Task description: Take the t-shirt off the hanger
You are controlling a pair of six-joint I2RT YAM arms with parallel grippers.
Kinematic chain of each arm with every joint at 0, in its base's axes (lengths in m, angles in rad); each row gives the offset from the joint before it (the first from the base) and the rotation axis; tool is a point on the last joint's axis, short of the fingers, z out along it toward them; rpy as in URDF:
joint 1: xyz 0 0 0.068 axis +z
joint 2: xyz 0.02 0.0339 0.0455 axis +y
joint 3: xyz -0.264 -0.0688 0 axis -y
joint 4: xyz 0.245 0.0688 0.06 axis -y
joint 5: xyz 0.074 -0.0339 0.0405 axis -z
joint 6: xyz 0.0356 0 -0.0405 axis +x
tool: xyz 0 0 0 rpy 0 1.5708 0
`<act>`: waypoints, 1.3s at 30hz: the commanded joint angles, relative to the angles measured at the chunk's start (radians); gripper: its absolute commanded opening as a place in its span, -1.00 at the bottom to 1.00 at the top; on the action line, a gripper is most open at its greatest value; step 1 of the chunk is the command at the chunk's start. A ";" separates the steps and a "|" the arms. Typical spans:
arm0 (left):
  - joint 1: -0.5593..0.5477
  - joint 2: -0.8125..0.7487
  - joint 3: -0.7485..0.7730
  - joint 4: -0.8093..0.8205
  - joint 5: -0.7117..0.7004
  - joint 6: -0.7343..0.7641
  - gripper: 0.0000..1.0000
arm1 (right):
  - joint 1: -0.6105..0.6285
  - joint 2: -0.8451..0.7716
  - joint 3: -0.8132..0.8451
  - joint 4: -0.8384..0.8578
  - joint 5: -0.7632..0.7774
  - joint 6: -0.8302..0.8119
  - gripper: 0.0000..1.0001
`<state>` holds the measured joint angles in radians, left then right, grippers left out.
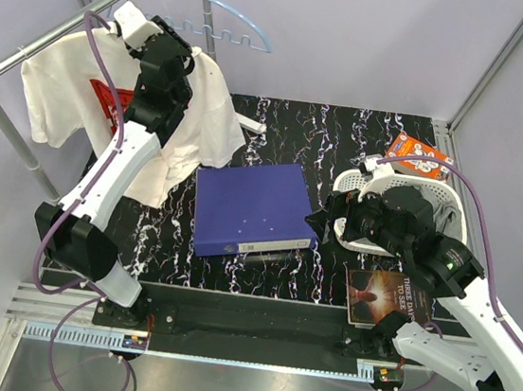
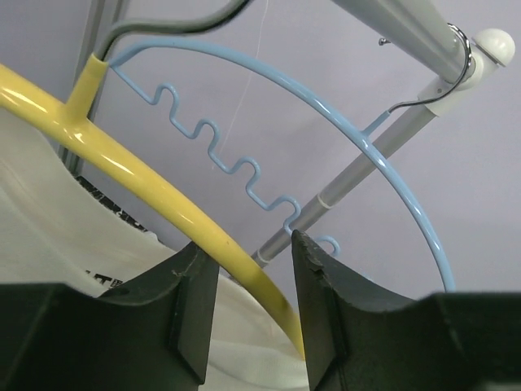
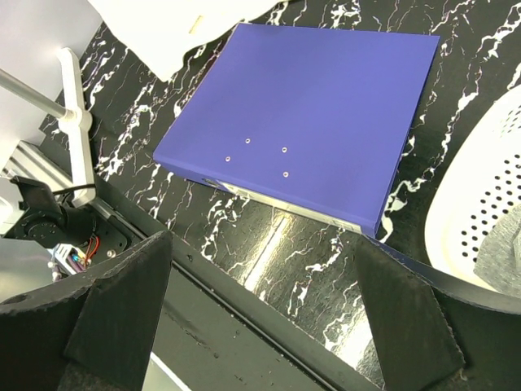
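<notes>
A white t-shirt [image 1: 64, 95] with a red print hangs on a yellow hanger [image 2: 146, 183] from the rail at the back left. In the left wrist view the shirt's cloth [image 2: 49, 236] lies below the hanger's arm. My left gripper [image 2: 254, 269] is raised at the shirt's collar [image 1: 129, 31]. Its jaws stand partly apart, and the yellow arm runs slantwise through the gap between them. My right gripper [image 3: 264, 277] [image 1: 320, 222] hovers wide open and empty well above the table, just right of the binder.
An empty light-blue hanger [image 1: 209, 3] hangs on the same grey rail [image 1: 72, 29], beside the yellow one [image 2: 366, 147]. A purple binder [image 1: 252, 209] lies mid-table. At the right stand a white basket [image 1: 349, 182] holding grey cloth, an orange box [image 1: 417, 155] and a dark book [image 1: 387, 297].
</notes>
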<state>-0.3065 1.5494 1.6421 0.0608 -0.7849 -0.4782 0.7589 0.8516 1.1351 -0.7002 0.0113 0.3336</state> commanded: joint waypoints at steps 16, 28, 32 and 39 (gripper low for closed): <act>-0.011 -0.055 -0.010 0.194 0.045 0.084 -0.79 | 0.000 0.014 0.026 0.034 0.035 -0.011 0.99; -0.086 -0.057 0.030 0.205 0.078 0.121 -1.00 | 0.000 -0.002 0.002 0.039 0.036 0.005 0.99; -0.111 -0.083 0.028 0.166 0.076 0.095 -1.00 | 0.000 0.006 0.000 0.048 0.041 -0.004 0.99; -0.164 -0.137 -0.016 0.131 0.049 0.012 -1.00 | -0.001 0.082 0.017 0.077 -0.002 -0.011 0.99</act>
<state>-0.4473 1.5040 1.6207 0.1177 -0.7292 -0.4389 0.7589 0.8906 1.1328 -0.6861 0.0315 0.3344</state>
